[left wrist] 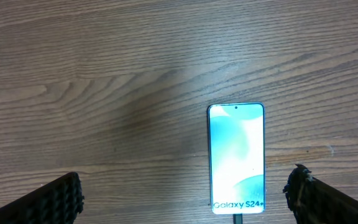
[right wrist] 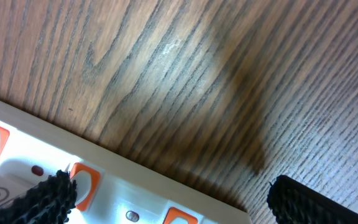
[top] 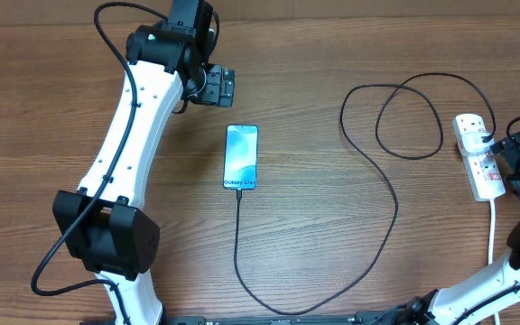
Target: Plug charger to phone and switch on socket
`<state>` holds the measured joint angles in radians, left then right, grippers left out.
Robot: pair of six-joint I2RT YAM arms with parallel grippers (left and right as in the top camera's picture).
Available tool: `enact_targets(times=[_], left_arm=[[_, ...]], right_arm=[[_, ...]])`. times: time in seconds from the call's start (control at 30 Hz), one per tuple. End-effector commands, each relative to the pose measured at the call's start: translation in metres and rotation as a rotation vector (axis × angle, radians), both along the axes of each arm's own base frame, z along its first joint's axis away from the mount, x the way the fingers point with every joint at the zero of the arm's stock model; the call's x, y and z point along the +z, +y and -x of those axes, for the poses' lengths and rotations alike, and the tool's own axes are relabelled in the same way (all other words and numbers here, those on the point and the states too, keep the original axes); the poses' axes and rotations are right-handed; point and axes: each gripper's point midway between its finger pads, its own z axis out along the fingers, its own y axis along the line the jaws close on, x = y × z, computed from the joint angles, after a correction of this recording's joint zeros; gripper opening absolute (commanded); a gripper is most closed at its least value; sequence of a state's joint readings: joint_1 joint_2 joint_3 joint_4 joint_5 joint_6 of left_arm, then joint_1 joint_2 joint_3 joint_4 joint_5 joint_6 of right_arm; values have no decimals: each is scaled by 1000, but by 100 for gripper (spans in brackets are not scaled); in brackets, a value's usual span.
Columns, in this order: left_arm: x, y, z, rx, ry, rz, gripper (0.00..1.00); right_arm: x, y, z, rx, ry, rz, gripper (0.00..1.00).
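We see the wooden counter (top: 332,54), with the left gripper (top: 227,86) in the upper left, its fingers (left wrist: 55,200) spread wide, just up-left of the phone (top: 241,158), which lies screen up at the centre. At the right edge the right gripper (top: 515,167) is low beside the white socket (top: 470,126), fingers spread too. The charger (top: 395,203) loops from its white plug in the socket, along the bottom, to the phone's lower edge.

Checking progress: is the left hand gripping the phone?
No, the left hand is open and the phone lies flat on the table, clear of both fingers.
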<state>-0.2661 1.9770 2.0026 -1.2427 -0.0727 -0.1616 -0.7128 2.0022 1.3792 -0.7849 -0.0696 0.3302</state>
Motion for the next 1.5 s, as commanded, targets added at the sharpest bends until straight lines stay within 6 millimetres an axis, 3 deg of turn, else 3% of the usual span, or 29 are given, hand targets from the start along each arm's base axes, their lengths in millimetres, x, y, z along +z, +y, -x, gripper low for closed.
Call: enact_targets(times=[0.0,0.77,1.47], left_arm=[[9,4,0,11,-23,-5,100],[9,4,0,11,-23,-5,99],[9,4,0,11,-23,-5,100]], right_arm=[[-4,13,-4,65,-19,-47,100],[-2,2,-9,58,-33,4,100],[-6,10,1,54,5,-30,100]])
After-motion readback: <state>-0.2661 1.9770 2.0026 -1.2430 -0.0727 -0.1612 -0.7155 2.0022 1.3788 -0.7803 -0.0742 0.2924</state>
